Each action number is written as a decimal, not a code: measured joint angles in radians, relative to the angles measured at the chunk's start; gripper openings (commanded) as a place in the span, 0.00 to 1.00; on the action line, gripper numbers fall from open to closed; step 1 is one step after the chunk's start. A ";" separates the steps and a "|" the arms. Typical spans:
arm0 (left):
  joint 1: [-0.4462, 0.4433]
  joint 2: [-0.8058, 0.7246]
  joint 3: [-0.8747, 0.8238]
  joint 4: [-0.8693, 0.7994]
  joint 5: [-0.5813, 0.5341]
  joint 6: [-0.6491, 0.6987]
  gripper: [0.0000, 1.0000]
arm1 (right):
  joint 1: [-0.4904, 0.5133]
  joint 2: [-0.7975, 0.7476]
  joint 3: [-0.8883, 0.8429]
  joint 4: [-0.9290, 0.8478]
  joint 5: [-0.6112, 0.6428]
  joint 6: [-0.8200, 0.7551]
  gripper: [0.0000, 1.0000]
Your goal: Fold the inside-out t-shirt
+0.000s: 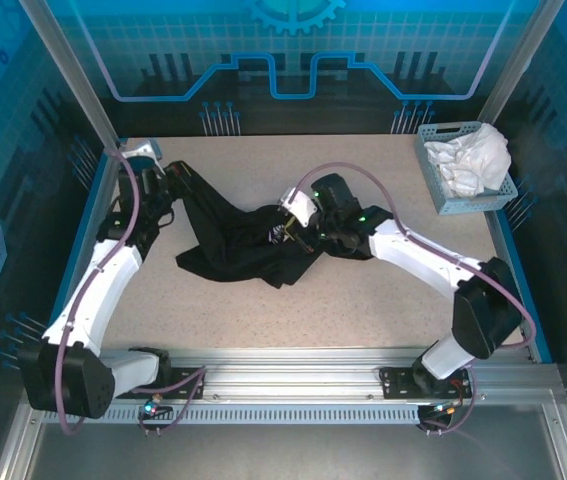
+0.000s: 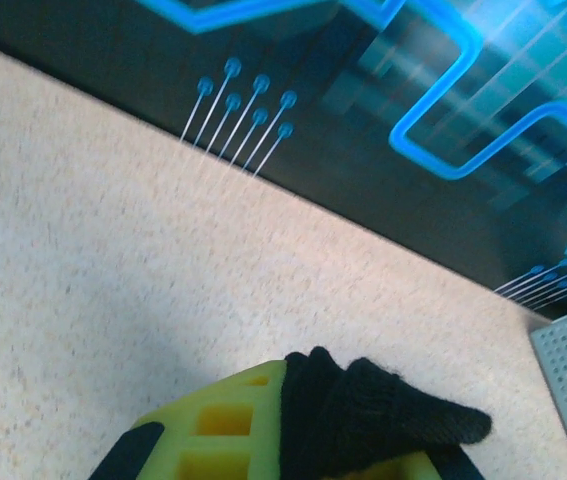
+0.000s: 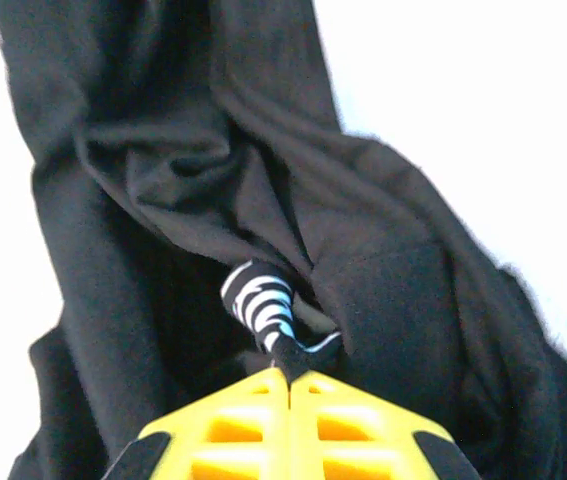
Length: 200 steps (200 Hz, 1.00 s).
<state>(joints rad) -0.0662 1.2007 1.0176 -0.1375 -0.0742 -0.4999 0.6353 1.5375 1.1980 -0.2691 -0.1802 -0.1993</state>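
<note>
The black t-shirt [image 1: 231, 240] hangs crumpled over the table [image 1: 363, 300], left of centre, between both arms. The left gripper [image 1: 171, 172] is clamped on its far-left corner. The right gripper [image 1: 285, 232], fingers pressed together, pinches a fold beside a striped patch [image 3: 258, 300] on its right side. A basket [image 1: 441, 205] holding white cloth [image 1: 475, 155] stands well apart, far right.

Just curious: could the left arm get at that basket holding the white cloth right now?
Probably not. The left fingers are shut on the black t-shirt at the far left, while the basket sits in the far right corner, with the right arm between.
</note>
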 measured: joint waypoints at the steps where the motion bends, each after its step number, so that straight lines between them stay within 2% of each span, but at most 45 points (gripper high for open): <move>1: 0.000 0.001 -0.003 0.001 0.000 0.000 0.00 | -0.001 -0.002 0.000 0.002 -0.003 0.000 0.00; 28: 0.000 0.052 -0.110 0.040 0.001 -0.023 0.00 | -0.069 -0.073 0.000 0.097 -0.120 0.077 0.00; 83: -0.002 0.175 -0.355 0.174 0.019 -0.060 0.00 | -0.250 -0.142 -0.074 0.392 -0.326 0.351 0.00; 102: -0.016 0.179 -0.438 0.216 0.031 -0.071 0.27 | -0.265 -0.130 -0.094 0.420 -0.361 0.393 0.00; 115: -0.037 0.163 -0.484 0.249 0.054 -0.080 0.43 | -0.264 -0.116 -0.095 0.421 -0.385 0.398 0.00; 145: -0.105 0.054 -0.517 0.299 0.124 -0.067 0.66 | -0.264 -0.092 -0.095 0.408 -0.422 0.372 0.00; 171: -0.180 0.010 -0.476 0.346 0.207 -0.038 0.72 | -0.264 -0.088 -0.095 0.387 -0.435 0.337 0.00; 200: -0.235 0.098 -0.348 0.360 0.320 0.018 0.72 | -0.264 -0.087 -0.095 0.379 -0.450 0.316 0.00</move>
<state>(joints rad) -0.3016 1.2984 0.6697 0.2222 0.2462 -0.4820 0.3710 1.4509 1.1030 0.1101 -0.6304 0.1169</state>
